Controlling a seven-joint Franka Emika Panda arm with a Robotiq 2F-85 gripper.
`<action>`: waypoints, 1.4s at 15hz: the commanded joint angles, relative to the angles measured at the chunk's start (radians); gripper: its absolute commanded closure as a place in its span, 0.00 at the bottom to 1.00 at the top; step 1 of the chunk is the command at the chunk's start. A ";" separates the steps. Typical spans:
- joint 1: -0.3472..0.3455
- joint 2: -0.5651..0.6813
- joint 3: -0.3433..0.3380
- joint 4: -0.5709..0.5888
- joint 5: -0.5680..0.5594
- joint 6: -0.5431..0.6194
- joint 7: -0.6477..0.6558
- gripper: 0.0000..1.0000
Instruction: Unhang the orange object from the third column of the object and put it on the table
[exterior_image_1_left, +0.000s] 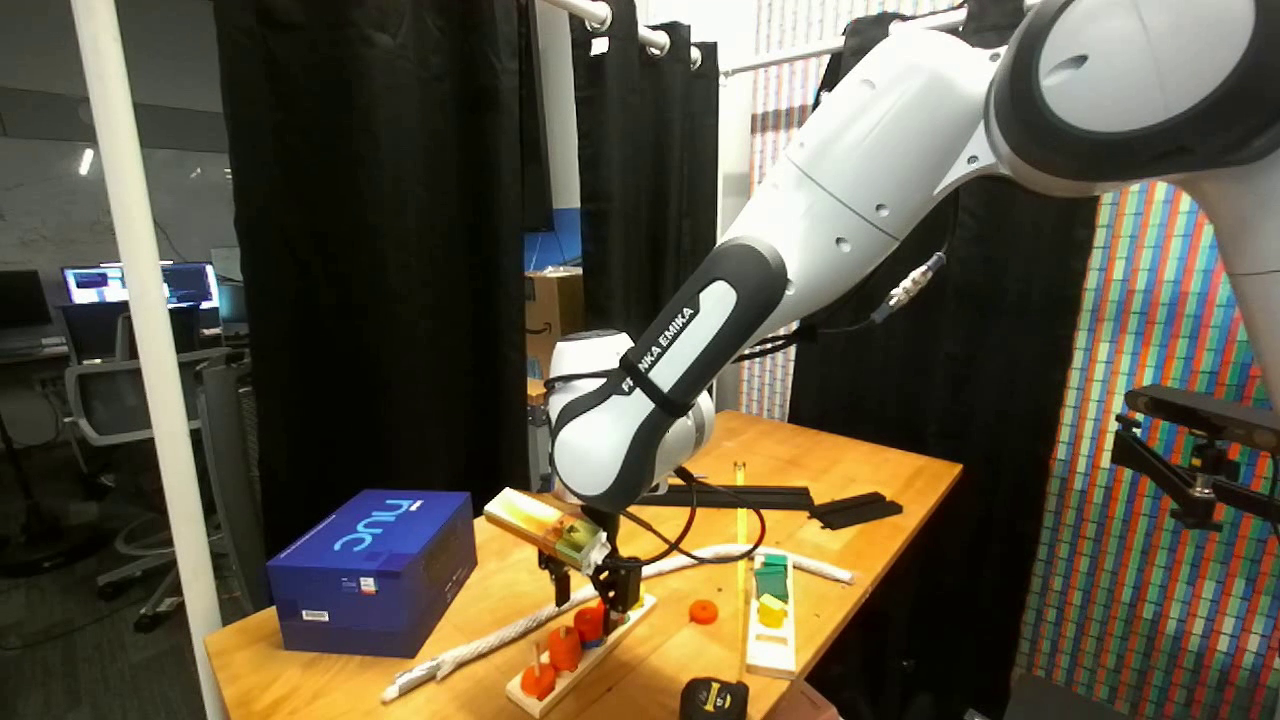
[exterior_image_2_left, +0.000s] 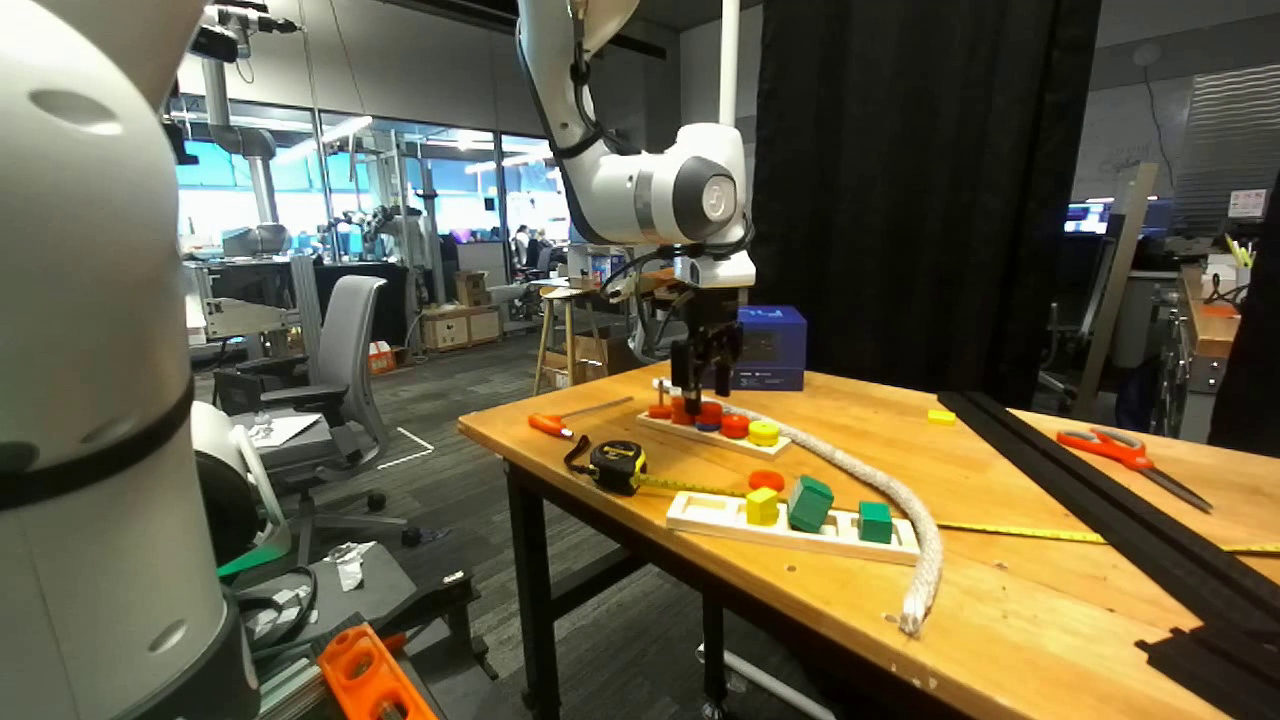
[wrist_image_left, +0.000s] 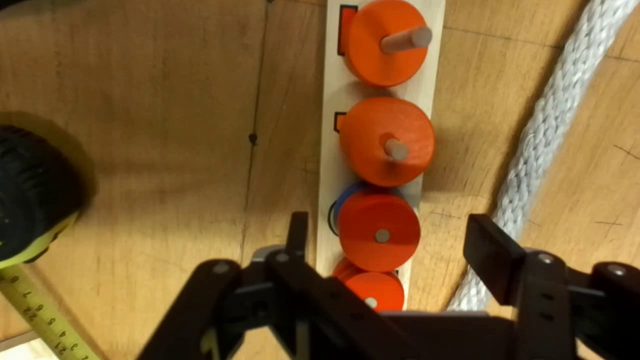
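"Where's the orange disc (wrist_image_left: 375, 217)?"

"On the third peg (wrist_image_left: 382, 235) from either end of the board (wrist_image_left: 330, 175), above a blue disc (wrist_image_left: 345, 199)."

"And your jaws?"

"Spread wide, holding nothing. In the wrist view the disc lies between my fingers (wrist_image_left: 298, 230), a touch nearer the one away from the rope (wrist_image_left: 542, 120)."

"Any long axis to mind?"

"Not the disc's; it's round. The board's, which runs up that view. My gripper (wrist_image_left: 390, 232) would close across it, so I judge the neighbouring discs (wrist_image_left: 375, 120) should be spared."

"So straight down, pinch, up the peg, then to the table (wrist_image_left: 165, 100)?"

"I think so: centre a little first, take only the orange one, leave the blue. How high I hang over it I can't fairly tell; in both exterior views my fingers mask some of the discs."
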 joint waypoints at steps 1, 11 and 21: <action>0.019 0.011 -0.018 0.024 0.008 0.002 0.002 0.49; 0.031 -0.006 -0.023 0.023 -0.012 -0.007 0.011 0.81; 0.045 -0.063 -0.054 -0.003 -0.062 -0.033 0.023 0.81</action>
